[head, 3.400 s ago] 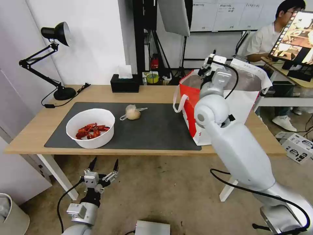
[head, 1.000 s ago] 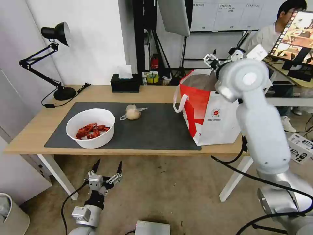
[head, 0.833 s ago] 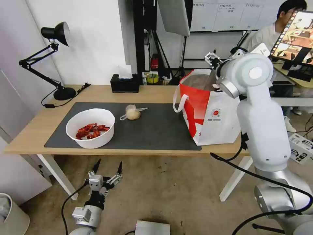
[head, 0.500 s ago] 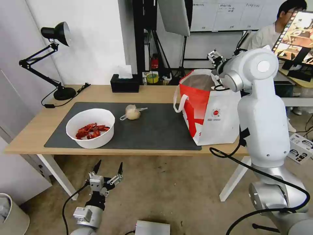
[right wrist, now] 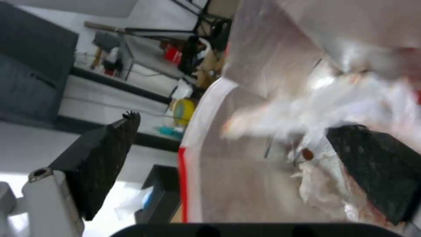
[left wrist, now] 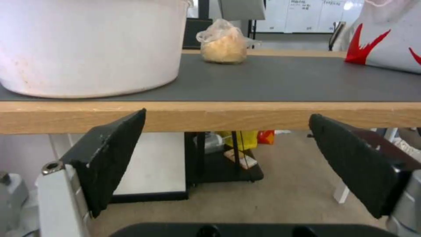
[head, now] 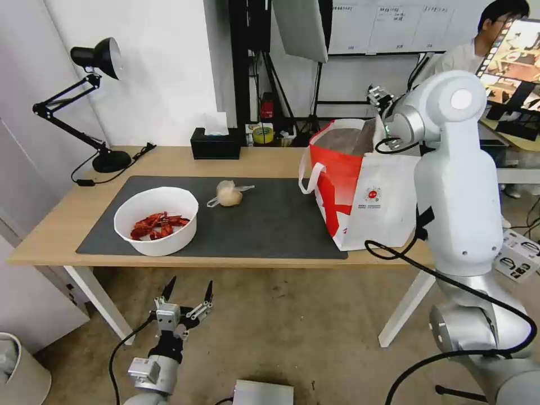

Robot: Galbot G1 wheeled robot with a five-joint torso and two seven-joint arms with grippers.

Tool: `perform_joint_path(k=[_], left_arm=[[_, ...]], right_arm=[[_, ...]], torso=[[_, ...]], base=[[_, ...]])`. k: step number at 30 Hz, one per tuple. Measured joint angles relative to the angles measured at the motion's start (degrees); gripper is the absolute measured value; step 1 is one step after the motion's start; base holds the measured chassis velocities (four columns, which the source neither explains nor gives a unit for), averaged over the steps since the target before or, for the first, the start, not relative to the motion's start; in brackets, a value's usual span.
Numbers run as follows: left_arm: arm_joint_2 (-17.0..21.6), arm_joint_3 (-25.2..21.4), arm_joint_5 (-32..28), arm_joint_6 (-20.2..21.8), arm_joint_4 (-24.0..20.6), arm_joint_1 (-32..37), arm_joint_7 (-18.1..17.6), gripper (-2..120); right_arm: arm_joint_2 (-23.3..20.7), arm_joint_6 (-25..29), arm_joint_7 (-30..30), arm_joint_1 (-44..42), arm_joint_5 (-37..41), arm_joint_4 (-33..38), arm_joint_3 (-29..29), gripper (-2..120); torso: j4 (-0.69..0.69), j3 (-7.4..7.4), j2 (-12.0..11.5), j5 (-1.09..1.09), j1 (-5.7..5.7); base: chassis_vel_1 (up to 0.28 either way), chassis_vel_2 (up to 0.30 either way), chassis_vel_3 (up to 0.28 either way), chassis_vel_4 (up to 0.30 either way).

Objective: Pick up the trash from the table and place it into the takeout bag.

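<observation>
Now between picks, by judgement. Right gripper (right wrist: pixel 228 164) above takeout bag (head: pixel 360 185), far right on table (head: pixel 56 225), spread wide, empty. Left gripper (head: pixel 187 292) parked below near edge, wide, empty. Next: bowl (head: pixel 156 220), knotted bag (head: pixel 229 194) on mat (head: pixel 270 225), left of bag.

Robot lab or test studio, office-like. Evidence: photo softbox (head: pixel 301 28) on black stand, whiteboard (head: pixel 394 25) with written notes on back wall, black desk lamp (head: pixel 93 101) on light-wood table (head: pixel 264 160), monitor (head: pixel 514 62) at side desk, cardboard boxes (head: pixel 520 253) on bare concrete floor.
</observation>
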Motion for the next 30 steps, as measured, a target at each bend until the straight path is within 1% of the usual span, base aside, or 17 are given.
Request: perform_joint_path(k=[2,4,7,9,12,13,15,16,17,18,20,21,24,25,28,29,30], left_arm=[[0.0,-0.01,0.0,-0.01,0.0,-0.01,0.0,100],[-0.06,0.02,0.01,-0.02,-0.07,-0.02,0.0,100],[-0.21,0.04,0.02,-0.02,-0.26,0.01,0.0,100],[-0.23,0.04,0.02,-0.02,-0.34,0.08,0.0,100],[-0.25,-0.19,0.02,-0.13,-0.51,0.24,0.0,100],[-0.25,-0.19,0.02,-0.13,-0.51,0.24,0.0,100],[-0.16,-0.46,0.01,-0.26,-0.72,0.38,0.0,100],[-0.13,-0.52,0.0,-0.27,-0.8,0.41,0.0,100],[-0.13,-0.52,0.0,-0.27,-0.8,0.41,0.0,100],[-0.03,-0.68,-0.01,-0.28,-0.94,0.45,0.0,100],[0.02,-0.81,-0.05,-0.29,-1.1,0.4,0.0,100],[0.02,-0.81,-0.05,-0.29,-1.1,0.4,0.0,100],[0.14,-0.91,-0.2,-0.3,-1.39,0.32,-0.02,100],[0.14,-0.91,-0.2,-0.3,-1.39,0.32,-0.02,100],[0.41,-0.82,-0.27,-0.35,-1.46,0.23,-0.06,100],[0.41,-0.82,-0.27,-0.35,-1.46,0.23,-0.06,100],[0.38,-0.82,-0.29,-0.47,-1.4,0.09,-0.06,100]], right_arm=[[-0.47,-0.38,-1.02,-0.04,0.93,1.34,-0.38,100],[-0.93,-0.84,-2.13,-0.25,4.63,3.9,-0.39,100],[-1.08,-1.55,-3.82,-0.75,5.88,5.58,-0.5,100],[-1.24,-1.78,-5.44,-1.12,5.06,6.36,-0.9,100],[-2.63,-2.65,-13.91,-3.21,-0.31,9.69,-3.03,100],[-2.63,-2.65,-13.91,-3.21,-0.31,9.69,-3.03,100],[-4.74,-2.95,-23.41,-6.02,-7.54,12.55,-5.55,100],[-5.34,-2.95,-25.48,-6.86,-9.2,13.24,-6.2,100],[-5.34,-2.95,-25.48,-6.86,-9.2,13.24,-6.2,100],[-7.33,-2.74,-31.82,-9.06,-14.14,15.1,-7.9,100],[-10.62,-1.72,-41.1,-12.58,-21.19,18.33,-10.15,100],[-10.62,-1.72,-41.1,-12.58,-21.19,18.33,-10.15,100],[-16.55,1.53,-54.2,-19.76,-32.44,23.53,-11.63,100],[-16.55,1.53,-54.2,-19.76,-32.44,23.53,-11.63,100],[-21.93,6.22,-65.91,-29.99,-44.58,26.29,-10.17,100],[-21.93,6.22,-65.91,-29.99,-44.58,26.29,-10.17,100],[-23.44,7.81,-68.43,-33.47,-48.63,26.99,-9.56,100]], torso=[[0.0,0.0,0.0,0.0,0.0],[0.0,0.0,0.0,0.0,0.0],[0.0,0.0,0.0,-0.01,0.0],[0.0,0.0,0.0,0.0,0.0],[0.01,0.0,0.0,-0.01,0.0],[0.01,0.0,0.0,-0.01,0.0],[0.01,0.0,0.0,-0.01,0.0],[0.0,0.0,0.0,0.0,0.0],[0.0,0.0,0.0,0.0,0.0],[0.01,0.0,0.0,0.0,0.0],[0.0,0.0,0.0,0.01,0.0],[0.0,0.0,0.0,0.01,0.0],[0.0,-0.01,0.01,-0.01,0.0],[0.0,-0.01,0.01,-0.01,0.0],[-0.01,-0.01,0.0,0.02,0.0],[-0.01,-0.01,0.0,0.02,0.0],[-0.02,-0.01,0.0,0.04,0.0]], base=[[0.0,0.0,0.0,0.0],[0.0,0.0,0.0,0.0],[0.0,0.0,0.0,0.0],[0.0,0.0,0.0,0.0],[0.0,0.0,0.0,0.0],[0.0,0.0,0.0,0.0],[0.0,0.0,0.0,0.0],[0.0,0.0,0.0,0.0],[0.0,0.0,0.0,0.0],[0.0,0.0,0.0,0.0],[0.0,0.0,0.0,0.0],[0.0,0.0,0.0,0.0],[0.0,0.0,0.0,0.0],[0.0,0.0,0.0,0.0],[0.0,0.0,0.0,0.0],[0.0,0.0,0.0,0.0],[0.0,0.0,0.0,0.0]])
